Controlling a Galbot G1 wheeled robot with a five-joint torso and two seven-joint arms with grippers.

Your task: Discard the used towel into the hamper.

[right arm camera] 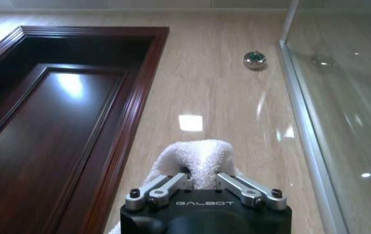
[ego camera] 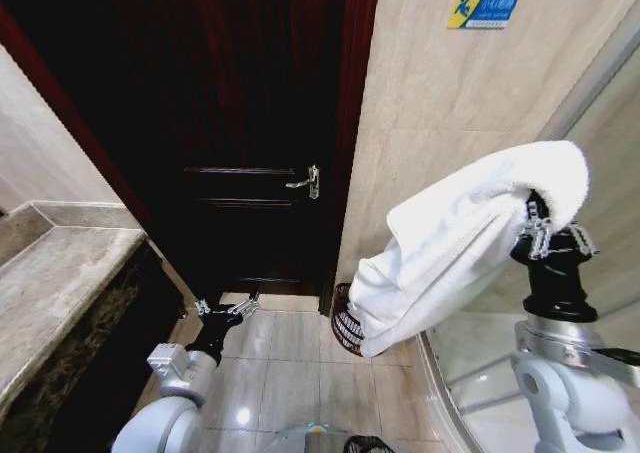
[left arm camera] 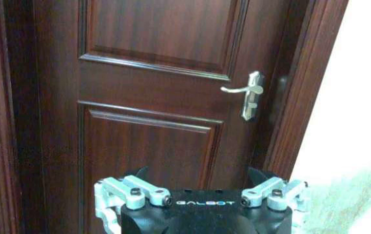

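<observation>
"GALBOT" in white letters on the black body of the left gripper (left arm camera: 202,202), bottom center of left wrist view. Same "GALBOT" on the right gripper (right arm camera: 202,181), bottom center of right wrist view. Blue-yellow wall sign (ego camera: 485,5), upper right of head view, text unreadable.

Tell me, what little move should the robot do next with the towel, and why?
Probably lower the right gripper toward the basket on the floor by the door frame. That gripper is shut on the white towel, held high, and the towel's hanging end partly covers the basket, so it still sits well above the opening. The left gripper hangs low and open near the door.
</observation>
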